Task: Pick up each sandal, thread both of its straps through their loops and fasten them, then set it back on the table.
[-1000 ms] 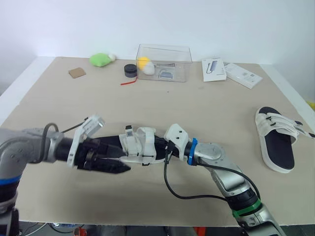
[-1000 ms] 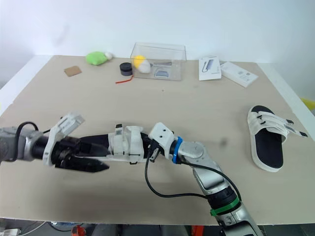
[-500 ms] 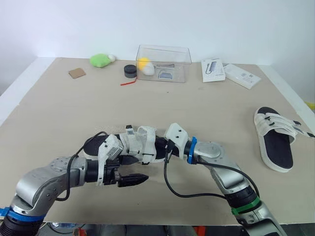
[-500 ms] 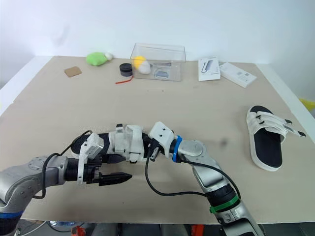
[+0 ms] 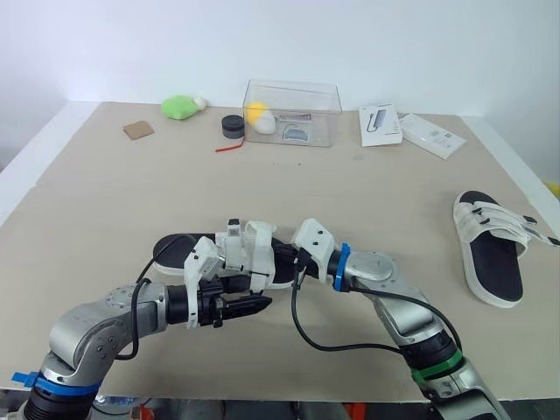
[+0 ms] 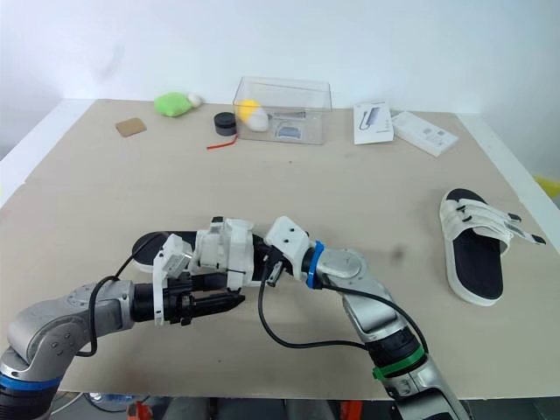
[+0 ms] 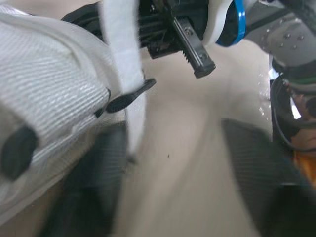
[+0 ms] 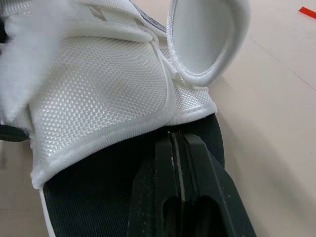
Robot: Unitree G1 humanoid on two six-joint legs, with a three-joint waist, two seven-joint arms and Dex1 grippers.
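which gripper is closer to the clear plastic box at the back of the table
Right. The right gripper, shut on the white-strapped black-soled sandal at mid-table, lies toward the clear plastic box; the open left gripper sits on the sandal's near side, closer to the robot.

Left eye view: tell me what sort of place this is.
Probably a robot test bench in a lab: a plain beige table against a bare white wall, strewn with unrelated props, a clear box, a green plush toy, a sandal.
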